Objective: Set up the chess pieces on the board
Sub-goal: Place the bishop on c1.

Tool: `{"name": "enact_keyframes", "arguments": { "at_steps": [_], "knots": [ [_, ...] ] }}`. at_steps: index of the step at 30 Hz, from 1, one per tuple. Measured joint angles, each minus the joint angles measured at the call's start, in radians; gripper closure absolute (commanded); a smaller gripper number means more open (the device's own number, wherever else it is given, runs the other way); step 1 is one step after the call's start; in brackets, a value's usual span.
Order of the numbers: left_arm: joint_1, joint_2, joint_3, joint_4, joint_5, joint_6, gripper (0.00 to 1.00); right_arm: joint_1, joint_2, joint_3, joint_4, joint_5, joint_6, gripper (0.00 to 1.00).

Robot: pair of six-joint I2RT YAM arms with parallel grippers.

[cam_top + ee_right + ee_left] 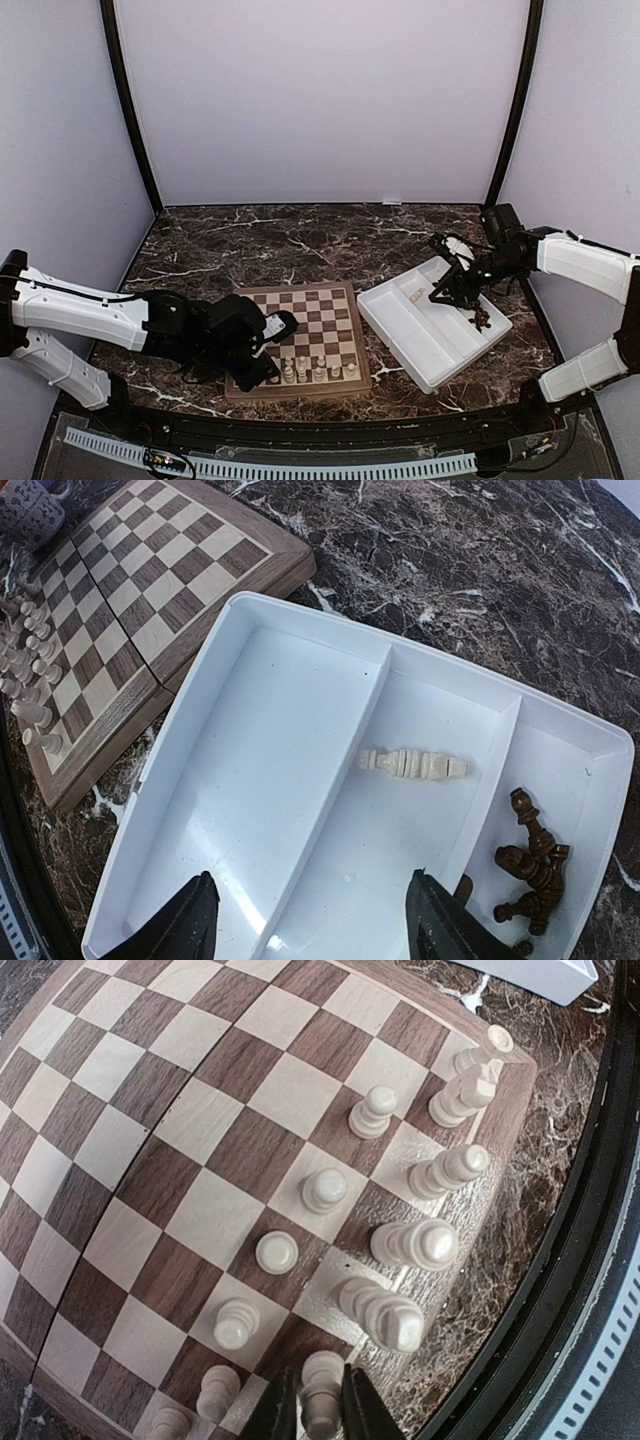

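The board (305, 310) lies at the table's near middle, with several pale chess pieces (318, 370) standing in its two nearest rows. In the left wrist view my left gripper (320, 1412) is low over the board (200, 1110), its fingers pressed to both sides of an upright pale piece (322, 1375) in the edge row. My right gripper (455, 295) hangs open over the white tray (400, 330). Its wrist view shows the gripper (312, 876) above a pale piece (412, 764) lying flat in the tray's middle compartment. Dark pieces (530, 865) are heaped in the end compartment.
The white tray (180, 710) has three compartments and sits just right of the board (170, 550). A black rail (590, 1260) runs along the table's near edge, close in front of the board's piece rows. Dark marble tabletop (300, 240) stretches behind the board.
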Motion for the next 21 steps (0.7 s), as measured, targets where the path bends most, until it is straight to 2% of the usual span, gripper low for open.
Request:
{"name": "enact_keyframes", "arguments": {
  "at_steps": [14,21],
  "knots": [
    [-0.002,0.037,0.000,0.000,0.000,-0.002,0.75,0.000,0.002,0.000,-0.001,-0.001,-0.002,0.34],
    [-0.002,0.033,0.003,-0.026,-0.014,0.000,0.60,0.000,0.003,0.000,-0.014,-0.009,-0.008,0.37]
  ]
}}
